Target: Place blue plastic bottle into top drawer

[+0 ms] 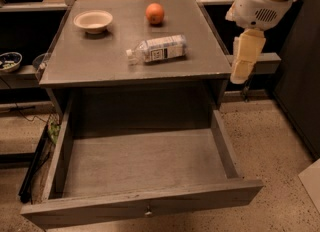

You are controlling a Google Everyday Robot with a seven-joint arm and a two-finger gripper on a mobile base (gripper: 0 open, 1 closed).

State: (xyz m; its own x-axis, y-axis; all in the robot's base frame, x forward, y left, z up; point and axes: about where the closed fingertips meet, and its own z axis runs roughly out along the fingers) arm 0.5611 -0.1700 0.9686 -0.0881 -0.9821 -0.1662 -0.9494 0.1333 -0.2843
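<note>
Blue plastic bottle [159,49] lies on its side near the middle of the grey tabletop [100,61], white cap pointing left, with an orange [155,13] above it and a pale bowl [93,21] at upper left. Top drawer [145,203] stands pulled open across the lower half of the frame. At upper right the pincer [242,68] hangs just off the tabletop's right edge, apart from the bottle; whether it is released or clenched cannot be told.

I count on table [85,63]: one blue plastic bottle [159,49], one orange [155,13], one white bowl [93,21]. Add second bowl [9,61] on shelf at far left; bowls total two. One top drawer [200,196], open. One tool [244,61], hanging just off table's right edge.
</note>
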